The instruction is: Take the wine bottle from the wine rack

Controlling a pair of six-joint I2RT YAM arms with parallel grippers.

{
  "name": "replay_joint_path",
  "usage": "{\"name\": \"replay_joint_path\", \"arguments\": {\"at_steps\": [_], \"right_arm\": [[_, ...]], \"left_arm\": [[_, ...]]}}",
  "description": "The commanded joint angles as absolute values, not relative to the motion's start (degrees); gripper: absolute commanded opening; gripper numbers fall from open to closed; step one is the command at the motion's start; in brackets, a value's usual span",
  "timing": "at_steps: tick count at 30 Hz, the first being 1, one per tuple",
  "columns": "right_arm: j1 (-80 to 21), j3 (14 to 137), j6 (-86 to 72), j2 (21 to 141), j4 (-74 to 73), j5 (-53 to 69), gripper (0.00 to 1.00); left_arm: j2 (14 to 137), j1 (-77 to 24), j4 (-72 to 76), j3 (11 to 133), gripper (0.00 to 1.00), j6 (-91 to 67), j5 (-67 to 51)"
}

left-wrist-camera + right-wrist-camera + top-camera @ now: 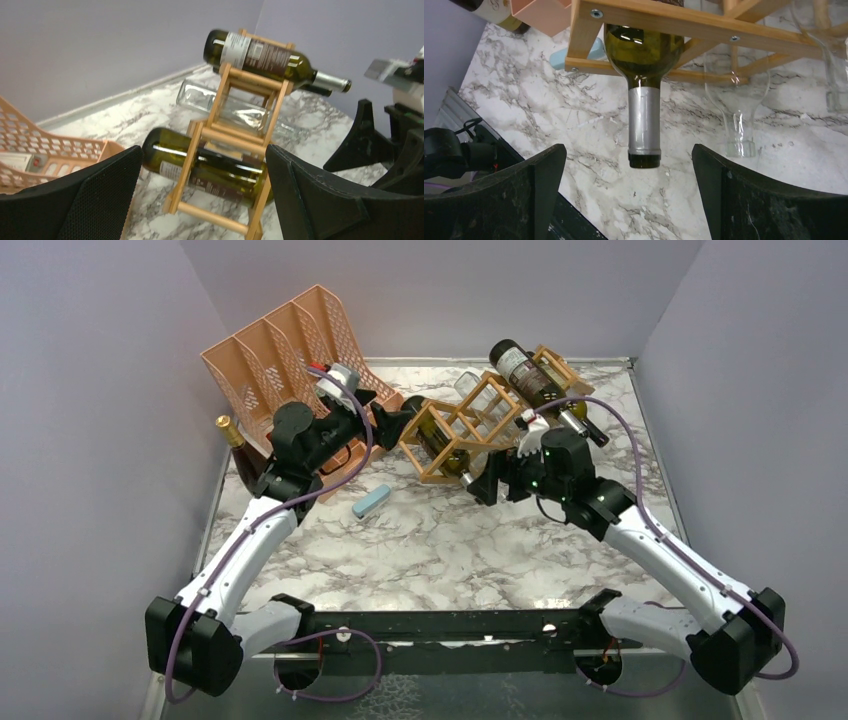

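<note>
The light wooden wine rack [487, 418] lies mid-table and holds more than three bottles. A green wine bottle [440, 443] lies in its lower left slot, a clear bottle [478, 395] in the middle, and a dark labelled bottle [528, 375] on top at the right. My left gripper [405, 426] is open at the green bottle's base end [165, 152], with the rack [235, 135] between its fingers [100, 200]. My right gripper [488, 480] is open just short of the green bottle's foil neck [644, 125], which sticks out under the rack [694, 22]. Neither gripper touches anything.
A salmon-pink mesh file organiser [290, 350] stands at the back left, close behind my left arm. A gold-topped bottle [232, 432] stands by the left wall. A small pale blue block [370, 502] lies in front of the rack. Walls close the table on three sides.
</note>
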State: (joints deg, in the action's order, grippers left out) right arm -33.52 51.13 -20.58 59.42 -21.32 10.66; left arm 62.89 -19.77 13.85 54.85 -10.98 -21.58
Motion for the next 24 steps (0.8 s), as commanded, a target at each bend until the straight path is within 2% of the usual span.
{"name": "replay_joint_path", "arguments": {"at_steps": [1,11,24], "right_arm": [[-33.44,50.26,-20.64,63.58,-11.53,14.71,0.96],[-33.45,50.97,-21.58,74.28,-5.10,16.48,0.84],[-33.48,52.73,-22.25,81.80,0.37,18.30,0.74]], "left_arm": [[62.59,-20.14,16.40,50.44,0.99,-8.40,-20.52],[65.71,-21.40,15.71,48.68,0.99,-9.02,-17.92],[66.32,-21.71,15.46,48.30,0.99,-8.93,-16.70]]}}
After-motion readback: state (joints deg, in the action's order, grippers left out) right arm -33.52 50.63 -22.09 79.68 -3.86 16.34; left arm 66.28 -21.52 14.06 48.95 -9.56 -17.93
